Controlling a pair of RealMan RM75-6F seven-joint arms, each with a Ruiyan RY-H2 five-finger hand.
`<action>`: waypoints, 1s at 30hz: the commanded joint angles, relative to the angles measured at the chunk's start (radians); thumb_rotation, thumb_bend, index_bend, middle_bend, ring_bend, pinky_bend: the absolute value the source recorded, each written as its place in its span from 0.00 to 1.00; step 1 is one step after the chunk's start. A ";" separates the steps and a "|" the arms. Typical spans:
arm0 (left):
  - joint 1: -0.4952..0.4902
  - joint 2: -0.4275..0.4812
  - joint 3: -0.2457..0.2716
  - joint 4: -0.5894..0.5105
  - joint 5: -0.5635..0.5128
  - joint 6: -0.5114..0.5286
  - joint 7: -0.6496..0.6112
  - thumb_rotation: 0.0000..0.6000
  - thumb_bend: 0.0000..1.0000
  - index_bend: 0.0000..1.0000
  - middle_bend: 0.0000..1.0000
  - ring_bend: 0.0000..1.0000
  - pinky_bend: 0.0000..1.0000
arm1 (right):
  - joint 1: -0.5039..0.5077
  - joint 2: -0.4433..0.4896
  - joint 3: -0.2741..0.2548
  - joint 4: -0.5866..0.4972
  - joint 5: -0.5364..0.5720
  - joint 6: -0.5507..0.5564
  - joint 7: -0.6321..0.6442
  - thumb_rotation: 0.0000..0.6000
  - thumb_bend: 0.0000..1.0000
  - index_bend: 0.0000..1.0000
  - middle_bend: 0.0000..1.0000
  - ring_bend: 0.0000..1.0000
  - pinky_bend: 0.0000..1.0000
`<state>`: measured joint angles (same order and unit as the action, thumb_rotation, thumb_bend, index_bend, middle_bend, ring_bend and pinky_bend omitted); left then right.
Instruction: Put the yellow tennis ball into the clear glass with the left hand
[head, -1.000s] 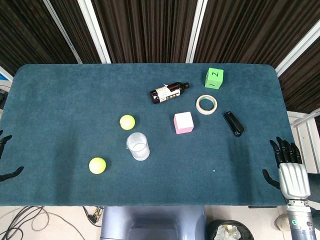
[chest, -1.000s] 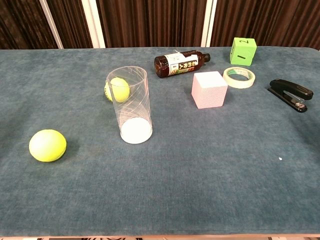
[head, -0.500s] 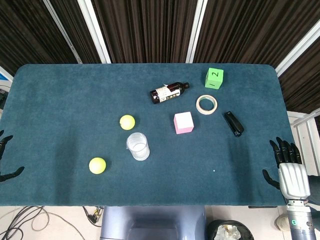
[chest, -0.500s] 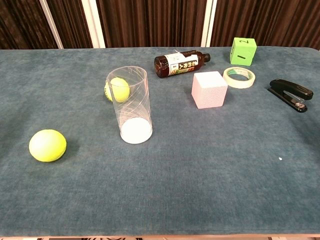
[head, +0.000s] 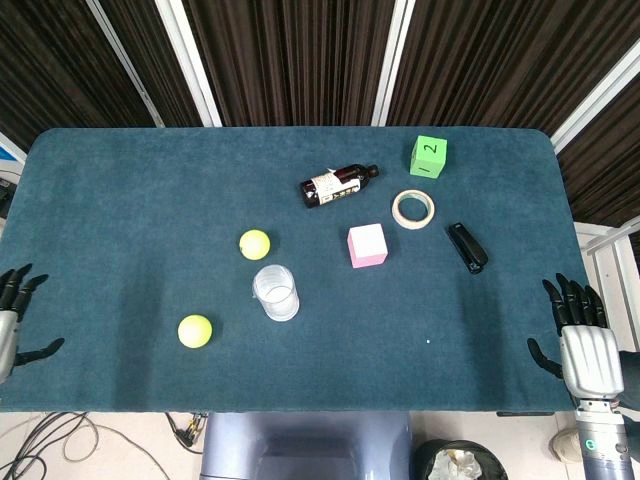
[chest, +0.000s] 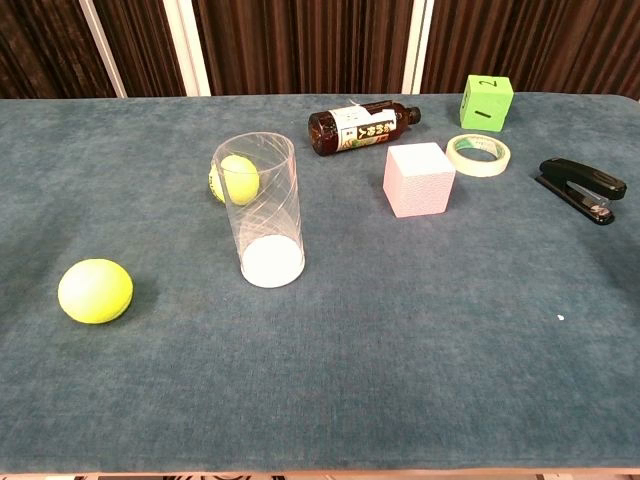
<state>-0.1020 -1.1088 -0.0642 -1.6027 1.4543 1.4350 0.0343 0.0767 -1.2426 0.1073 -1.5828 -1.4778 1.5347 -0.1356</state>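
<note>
Two yellow tennis balls lie on the blue table: one (head: 195, 331) (chest: 95, 291) near the front left, the other (head: 254, 244) (chest: 235, 179) just behind the clear glass (head: 275, 292) (chest: 262, 211). The glass stands upright and holds nothing. At the table's left edge my left hand (head: 14, 320) is open, fingers spread, well left of both balls. My right hand (head: 580, 335) is open at the right edge, palm down, holding nothing. Neither hand shows in the chest view.
A brown bottle (head: 338, 185) lies on its side at the back. A pink cube (head: 367, 245), a tape roll (head: 413, 209), a green cube (head: 428, 157) and a black stapler (head: 466, 247) sit on the right half.
My left hand has come further into view at the left edge, moving in toward the table. The right hand has barely shifted. No object has moved.
</note>
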 joint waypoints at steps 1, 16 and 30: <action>-0.040 0.025 0.017 -0.033 0.047 -0.050 0.009 1.00 0.04 0.16 0.03 0.01 0.08 | 0.003 -0.004 -0.003 0.003 0.001 -0.008 -0.005 1.00 0.35 0.09 0.00 0.00 0.00; -0.275 -0.074 0.007 -0.142 -0.023 -0.410 0.270 1.00 0.04 0.16 0.04 0.01 0.10 | -0.003 0.007 0.006 -0.008 0.005 0.008 0.005 1.00 0.35 0.09 0.00 0.00 0.00; -0.345 -0.218 0.029 -0.070 -0.088 -0.463 0.409 1.00 0.05 0.19 0.15 0.14 0.28 | -0.011 0.020 0.017 -0.021 0.011 0.028 0.020 1.00 0.35 0.09 0.00 0.00 0.00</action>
<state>-0.4437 -1.3226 -0.0385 -1.6756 1.3706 0.9741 0.4387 0.0654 -1.2230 0.1248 -1.6042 -1.4667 1.5626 -0.1152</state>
